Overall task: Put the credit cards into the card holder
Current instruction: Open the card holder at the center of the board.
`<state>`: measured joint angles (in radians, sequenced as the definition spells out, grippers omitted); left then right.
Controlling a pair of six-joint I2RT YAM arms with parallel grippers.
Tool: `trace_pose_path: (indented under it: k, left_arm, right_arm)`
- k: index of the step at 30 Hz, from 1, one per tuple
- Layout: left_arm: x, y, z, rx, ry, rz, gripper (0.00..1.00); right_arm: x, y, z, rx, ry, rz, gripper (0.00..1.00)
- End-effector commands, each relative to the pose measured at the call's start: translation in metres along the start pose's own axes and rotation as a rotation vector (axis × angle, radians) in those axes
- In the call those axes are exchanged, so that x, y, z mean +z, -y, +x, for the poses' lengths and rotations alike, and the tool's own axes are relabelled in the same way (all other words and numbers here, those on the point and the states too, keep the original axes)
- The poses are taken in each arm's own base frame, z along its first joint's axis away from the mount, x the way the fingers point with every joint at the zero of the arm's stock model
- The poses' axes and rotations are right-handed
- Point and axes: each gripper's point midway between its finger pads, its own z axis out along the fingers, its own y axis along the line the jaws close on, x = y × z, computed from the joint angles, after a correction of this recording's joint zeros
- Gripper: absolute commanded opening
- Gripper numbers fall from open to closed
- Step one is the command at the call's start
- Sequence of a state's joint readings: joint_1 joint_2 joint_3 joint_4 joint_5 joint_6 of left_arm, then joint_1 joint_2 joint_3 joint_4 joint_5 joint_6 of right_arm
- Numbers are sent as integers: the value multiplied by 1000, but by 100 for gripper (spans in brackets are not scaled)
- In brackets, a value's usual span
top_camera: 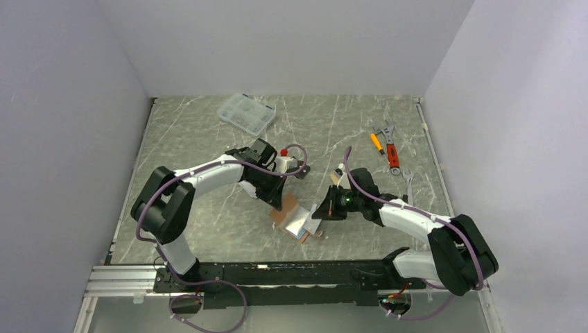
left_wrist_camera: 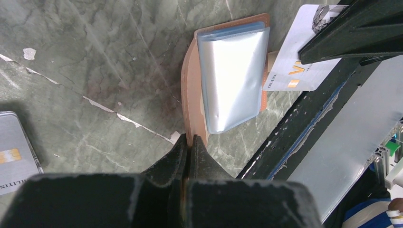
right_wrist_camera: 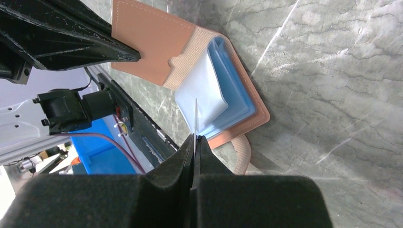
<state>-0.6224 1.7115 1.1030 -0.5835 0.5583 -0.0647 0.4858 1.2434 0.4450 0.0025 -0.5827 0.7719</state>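
Observation:
The pinkish-brown card holder (top_camera: 286,216) lies open near the table's front edge, its clear sleeves (left_wrist_camera: 230,76) fanned upward. My left gripper (left_wrist_camera: 190,138) is shut on the edge of its brown cover (right_wrist_camera: 152,38). My right gripper (right_wrist_camera: 195,137) is shut on a pale silver credit card (left_wrist_camera: 297,61), seen edge-on in the right wrist view, with its far edge at the sleeves' (right_wrist_camera: 214,95) opening. A second silver-grey card (left_wrist_camera: 14,152) lies flat on the table at the left edge of the left wrist view. The holder's closing tab (right_wrist_camera: 242,152) curls out beside the right fingers.
A clear plastic compartment box (top_camera: 246,114) sits at the back. Wrenches and an orange screwdriver (top_camera: 388,149) lie at the back right. The black base rail (left_wrist_camera: 304,123) runs close beside the holder along the table's near edge.

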Motion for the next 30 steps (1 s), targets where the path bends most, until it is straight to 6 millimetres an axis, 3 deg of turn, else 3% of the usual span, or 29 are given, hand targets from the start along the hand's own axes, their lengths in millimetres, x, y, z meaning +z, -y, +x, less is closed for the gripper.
trace_pose_path:
  k: [1,9,25,27,30]
  left_arm:
    - [-10,6,-11,42,58,-11,0]
    - [-9,-2,-8,60,50,-71,0]
    - [-5,16,-7,122,42,-44,1]
    - [-6,18,-7,127,44,-38,6]
    - [-8,20,-8,134,54,-33,22]
  right_arm:
    - [2,-8,-8,-17,25,-41,0]
    - [3,-1,-2,-14,18,-27,0]
    - [10,-4,-5,14,25,-72,0]
    - [11,-8,-7,23,32,-96,0]
    - [12,-18,-11,32,39,-146,0]
